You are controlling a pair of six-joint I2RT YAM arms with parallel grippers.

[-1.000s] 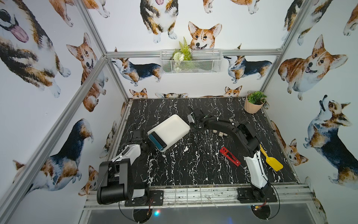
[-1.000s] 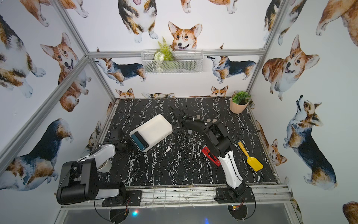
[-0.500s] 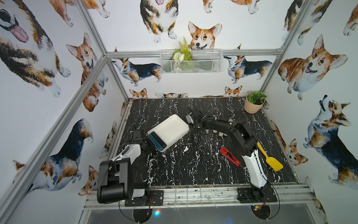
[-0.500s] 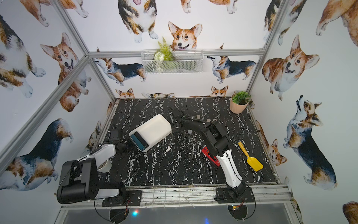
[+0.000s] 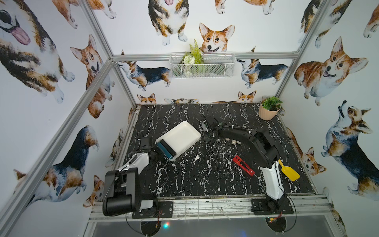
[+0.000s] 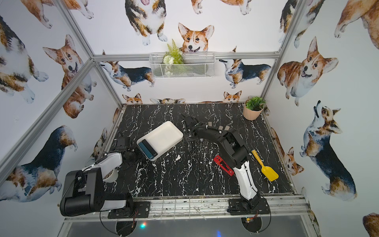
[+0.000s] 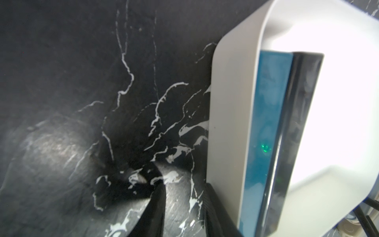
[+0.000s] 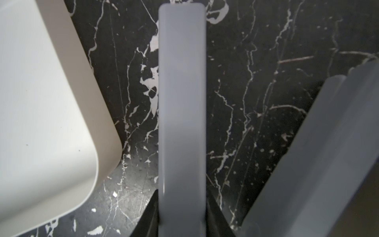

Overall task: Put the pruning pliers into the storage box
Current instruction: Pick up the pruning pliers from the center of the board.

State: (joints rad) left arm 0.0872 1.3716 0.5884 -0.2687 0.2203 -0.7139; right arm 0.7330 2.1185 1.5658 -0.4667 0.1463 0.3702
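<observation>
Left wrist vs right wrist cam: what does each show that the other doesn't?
Left wrist only: the teal bar and the black bar lying side by side inside the storage box, along one wall.
Right wrist only: a grey bar clamped in the right gripper, a second grey bar apart from it, and a box corner with no bars in sight.
Both: the white storage box and the black marble table.

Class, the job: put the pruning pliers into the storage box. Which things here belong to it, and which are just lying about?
Belong: shallow white plastic tray; slim teal bar, black bar inside it; held grey bar; loose grey bar; beige bars; red slotted bar.
Lying about: yellow shovel; potted green plant; white wire-mesh basket.
</observation>
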